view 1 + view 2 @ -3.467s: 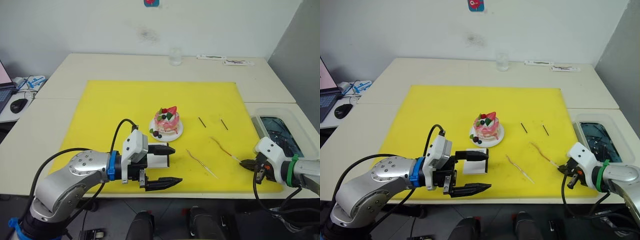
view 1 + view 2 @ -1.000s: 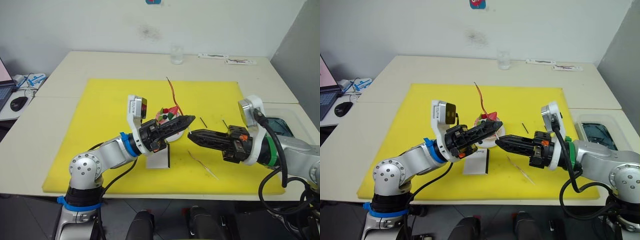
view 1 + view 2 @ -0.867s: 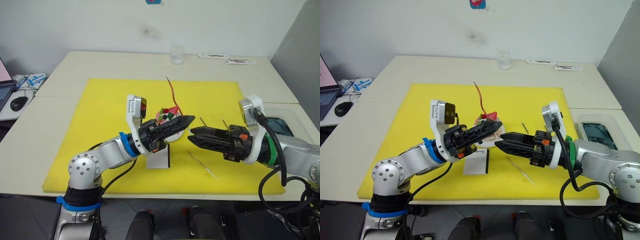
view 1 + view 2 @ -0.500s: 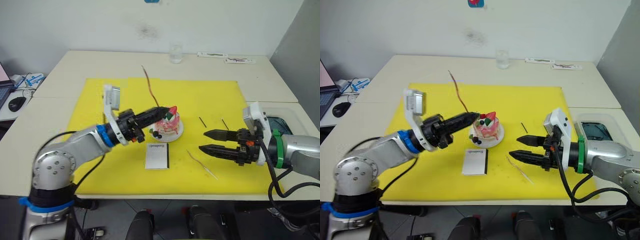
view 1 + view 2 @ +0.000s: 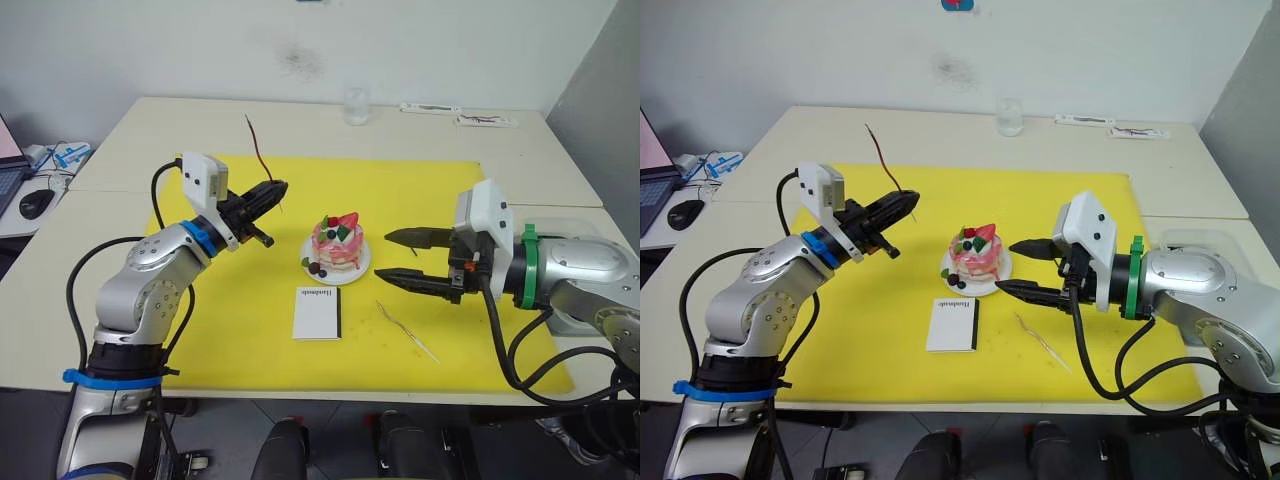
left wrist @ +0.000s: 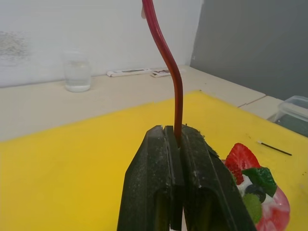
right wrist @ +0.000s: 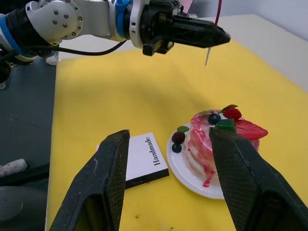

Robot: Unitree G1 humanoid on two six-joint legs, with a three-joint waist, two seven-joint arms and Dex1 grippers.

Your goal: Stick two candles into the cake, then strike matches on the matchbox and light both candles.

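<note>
Pinching one dark red candle (image 5: 256, 150), the left claw (image 5: 274, 190) hovers left of the single cake (image 5: 337, 244). One matchbox (image 5: 317, 312), one tan candle (image 5: 405, 329) and two matches (image 5: 405, 243) lie on the yellow mat (image 5: 200, 320) over a beige bench (image 5: 180, 125). The right claw (image 5: 400, 256) is spread.

Matchbox (image 5: 317, 312) lies before cake (image 5: 337, 243) on mat (image 5: 420, 200).

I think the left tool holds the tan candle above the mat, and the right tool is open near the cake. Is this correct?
Not quite: the candle in the left tool is the dark red candle, as the left wrist view shows. The tan candle lies on the yellow mat. The right tool is open near the cake.
</note>
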